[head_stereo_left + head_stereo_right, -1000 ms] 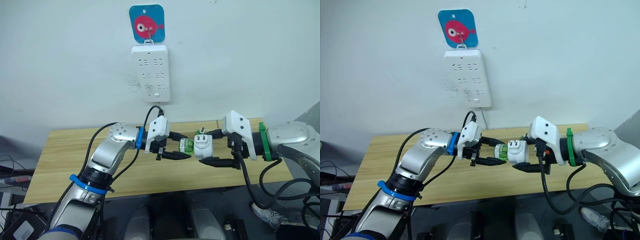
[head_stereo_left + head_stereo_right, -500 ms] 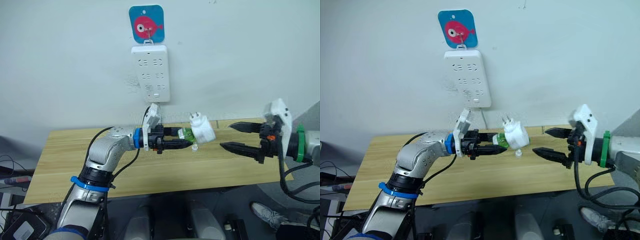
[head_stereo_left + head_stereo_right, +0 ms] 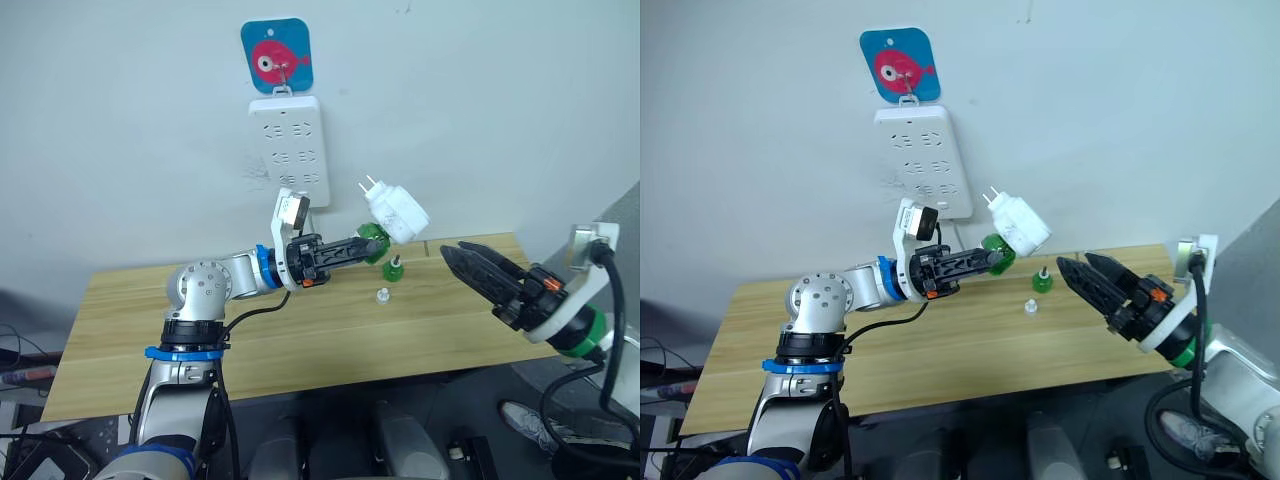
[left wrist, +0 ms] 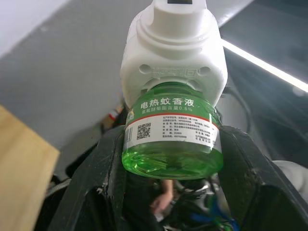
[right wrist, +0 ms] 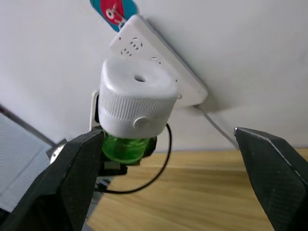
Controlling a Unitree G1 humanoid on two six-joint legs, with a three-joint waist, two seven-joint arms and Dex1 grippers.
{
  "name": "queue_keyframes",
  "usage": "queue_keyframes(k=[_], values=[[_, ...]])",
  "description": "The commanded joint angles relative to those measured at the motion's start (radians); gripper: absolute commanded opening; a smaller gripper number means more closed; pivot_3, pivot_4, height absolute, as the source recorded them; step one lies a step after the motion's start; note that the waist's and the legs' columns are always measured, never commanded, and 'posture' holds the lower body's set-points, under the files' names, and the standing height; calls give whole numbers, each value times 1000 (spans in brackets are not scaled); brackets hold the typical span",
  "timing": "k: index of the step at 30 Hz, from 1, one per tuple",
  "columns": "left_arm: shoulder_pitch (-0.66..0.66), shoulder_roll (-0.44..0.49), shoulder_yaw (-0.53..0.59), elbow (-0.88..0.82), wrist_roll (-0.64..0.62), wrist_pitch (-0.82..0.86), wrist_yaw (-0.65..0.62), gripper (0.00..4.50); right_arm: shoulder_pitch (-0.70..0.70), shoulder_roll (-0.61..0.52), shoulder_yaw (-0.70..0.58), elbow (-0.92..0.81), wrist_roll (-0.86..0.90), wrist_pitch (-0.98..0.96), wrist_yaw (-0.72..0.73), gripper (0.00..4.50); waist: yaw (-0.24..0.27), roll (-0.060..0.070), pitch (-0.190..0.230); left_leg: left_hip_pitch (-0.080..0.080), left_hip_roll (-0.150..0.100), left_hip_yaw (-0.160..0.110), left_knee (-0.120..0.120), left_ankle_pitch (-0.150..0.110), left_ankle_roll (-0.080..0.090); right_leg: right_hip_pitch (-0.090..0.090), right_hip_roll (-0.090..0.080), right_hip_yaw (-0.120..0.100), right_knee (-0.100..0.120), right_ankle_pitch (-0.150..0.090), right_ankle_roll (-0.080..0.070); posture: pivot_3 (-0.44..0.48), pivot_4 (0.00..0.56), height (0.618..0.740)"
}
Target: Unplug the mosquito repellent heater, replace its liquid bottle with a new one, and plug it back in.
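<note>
Below the white wall power strip (image 3: 288,142), the left gripper (image 3: 362,244) is clamping the pale green bottle (image 4: 172,134) in the small white rounded heater (image 3: 396,214), right gripper (image 3: 468,261) open; prongs should square up before pushing.

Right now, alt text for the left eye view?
The left gripper holds a green bottle with the white heater attached, raised toward the wall power strip. The right gripper is open beside it; another small green bottle stands on the wooden table.
</note>
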Motion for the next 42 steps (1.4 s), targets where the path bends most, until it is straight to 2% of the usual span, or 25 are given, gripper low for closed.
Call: queue_keyframes(k=[1, 6, 18, 21, 24, 31, 35, 37, 39, 42], values=[[-26, -16, 49, -10, -70, 28, 31, 2318, -42, 17, 60, -6, 11, -72, -39, 4500, -4, 0, 0, 0, 0, 0, 0, 0, 0, 0, 0, 0, 0, 0, 0, -304, 163, 740], [-24, -23, 64, -24, -117, 65, 75, 2318, -116, 48, 150, 1, 12, -133, -58, 4500, -11, 0, -1, 0, 0, -1, -1, 0, 0, 0, 1, 2, 0, -1, 1, -294, 160, 740], [-16, -22, 66, -37, -175, 90, 118, 2318, -201, 63, 241, 33, 17, -198, -48, 4500, -10, 0, -1, 0, 0, -1, -1, 0, 0, 0, 1, 3, -1, -1, 1, -285, 157, 740], [-12, -19, 62, -41, -183, 92, 121, 2318, -204, 62, 252, 37, 26, -204, -44, 3924, -10, 0, -1, 0, 0, -1, -1, 0, 0, 0, 1, 3, -1, -1, 1, -283, 157, 740], [-6, -13, 57, -49, -187, 92, 122, 2318, -205, 60, 258, 39, 34, -206, -38, 2994, -10, 0, -1, 0, 0, -1, -1, 0, 0, 0, 1, 3, -1, -1, 1, -280, 157, 740], [9, 15, 44, -74, -181, 77, 108, 2318, -203, 59, 264, 39, 54, -214, -34, 2952, -9, 0, -1, 0, 0, -1, -1, 0, 0, 0, 1, 3, -1, -1, 1, -276, 159, 740], [33, 87, -18, -90, -75, 13, 57, 2318, -199, 53, 260, 41, 60, -217, -30, 2952, -10, 0, -1, 0, 0, -1, -1, 0, 0, 0, 1, 4, -1, -1, 1, -269, 160, 740], [55, 121, -49, -117, -25, -42, 24, 3047, -198, 46, 258, 43, 58, -217, -27, 2952, -9, 0, -1, 0, 0, -1, -1, 0, 0, 0, 1, 4, -1, -1, 1, -264, 161, 740], [75, 149, -72, -141, 9, -84, -6, 3581, -197, 39, 255, 46, 55, -216, -25, 2952, -9, 1, -2, 0, 0, -1, -1, 0, 0, 0, 1, 4, -1, -1, 1, -263, 163, 740], [146, 187, -77, -198, 120, -221, 6, 4499, -197, 21, 247, 50, 42, -213, -20, 2952, -7, 1, -2, 0, 0, -1, -1, 0, 0, 0, 1, 4, -1, -1, 1, -256, 165, 740]])
